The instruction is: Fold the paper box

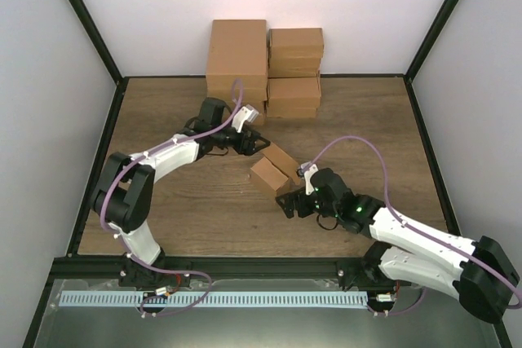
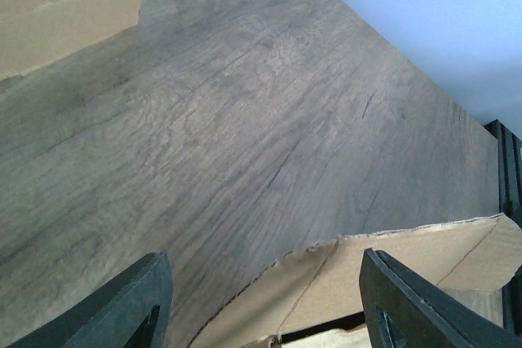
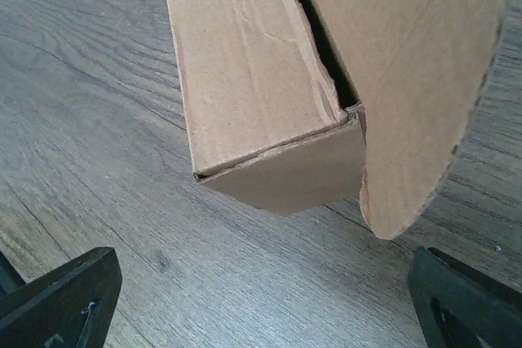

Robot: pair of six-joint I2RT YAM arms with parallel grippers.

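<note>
The paper box [image 1: 272, 173] lies mid-table, a small tan cardboard box with its lid flap raised. My left gripper [image 1: 260, 143] hovers at the box's far upper end. In the left wrist view the lid flap [image 2: 367, 275] lies between its dark fingers [image 2: 139, 307], which stand apart and do not touch it. My right gripper [image 1: 286, 202] sits just in front of the box, open. In the right wrist view the box body [image 3: 253, 79] and its rounded flap [image 3: 408, 79] lie ahead of the wide-spread fingertips [image 3: 65, 299], with bare wood between them.
Two stacks of larger brown cartons stand against the back wall, a tall one [image 1: 236, 59] and a shorter pile [image 1: 295, 71]. A carton [image 2: 57, 14] also shows at the top left of the left wrist view. Black frame posts border the wooden table [image 1: 163, 209].
</note>
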